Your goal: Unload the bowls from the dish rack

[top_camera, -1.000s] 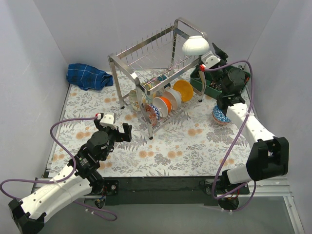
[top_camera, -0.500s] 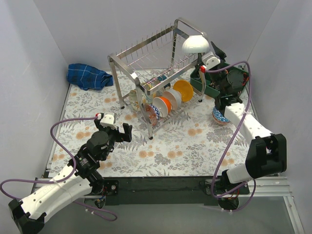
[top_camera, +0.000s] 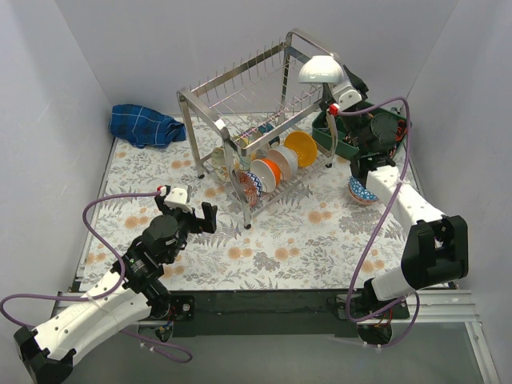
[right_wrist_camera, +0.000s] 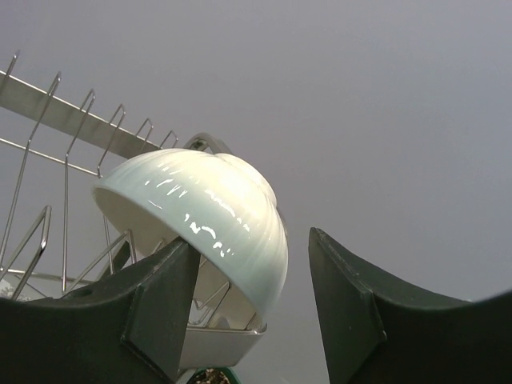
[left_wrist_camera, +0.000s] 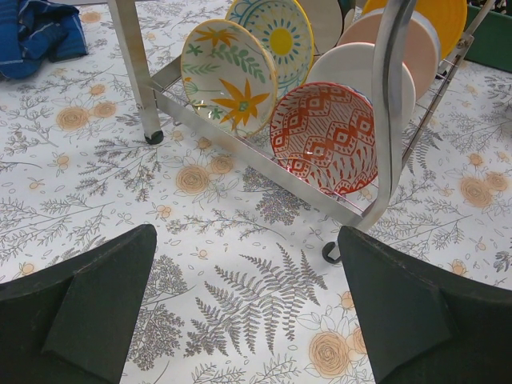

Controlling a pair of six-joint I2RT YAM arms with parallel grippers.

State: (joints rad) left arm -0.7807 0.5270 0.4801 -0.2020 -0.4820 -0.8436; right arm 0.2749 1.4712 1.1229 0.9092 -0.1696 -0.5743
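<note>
- Hovering low over the flowered worktop (top_camera: 320, 240), the left fingers (top_camera: 189, 214) are spread wide with nothing between them. They point toward the near leg of the dish rack (top_camera: 240, 92) (near it, not touching).
- The right fingers (top_camera: 334, 86) are up at the rack's top right corner, one on either side of a white bowl (top_camera: 321, 70).
- That white bowl is tipped dome-up beside the top tier's rail. The right wrist view shows one finger across its mouth and a sliver of gap at the other, so I cannot tell whether they pinch it or only flank it.
- On the lower tier a row of bowls stands on edge. A red-and-white patterned bowl (left_wrist_camera: 324, 136) is nearest, a plain pale bowl (left_wrist_camera: 352, 68) is right behind it, and an orange bowl (top_camera: 302, 148) is at the far end.
- Beside that row are a cream bowl with leaves and an orange flower (left_wrist_camera: 228, 76) and a bowl with a yellow centre (left_wrist_camera: 276, 36) (both also on edge).
- A blue patterned bowl (top_camera: 360, 192) sits on the worktop right of the rack, partly hidden by the right arm.
- A green tray (top_camera: 330, 138) lies just beyond the rack's right end.
- A blue cloth (top_camera: 144, 126) is bunched in the far left corner, well apart from the rack.
</note>
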